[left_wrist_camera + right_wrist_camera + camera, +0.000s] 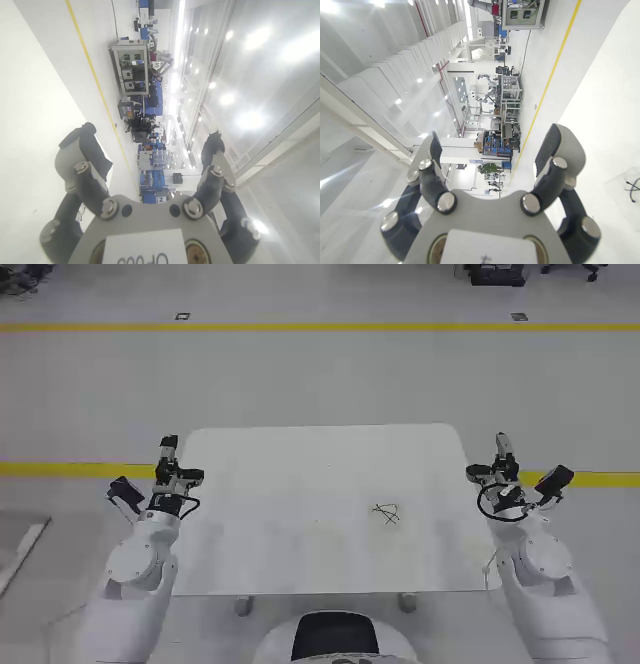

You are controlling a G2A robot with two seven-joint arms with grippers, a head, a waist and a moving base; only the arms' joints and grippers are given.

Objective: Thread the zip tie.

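A thin black zip tie (386, 513) lies in a tangle on the white table (300, 504), right of its middle; it also appears as the zip tie (632, 187) at the frame's edge in the right wrist view. My left gripper (168, 444) hovers at the table's left edge, far from the tie, and my left gripper (150, 135) stands open with nothing between its fingers. My right gripper (501, 442) is just off the table's right edge. My right gripper (495, 140) is open and empty too, pointing out into the room.
A clear sheet or bag lies on the white table around the tie. A yellow floor line (320, 327) runs beyond the table's far side, another passes behind both arms. Racks and machines stand far off in the hall.
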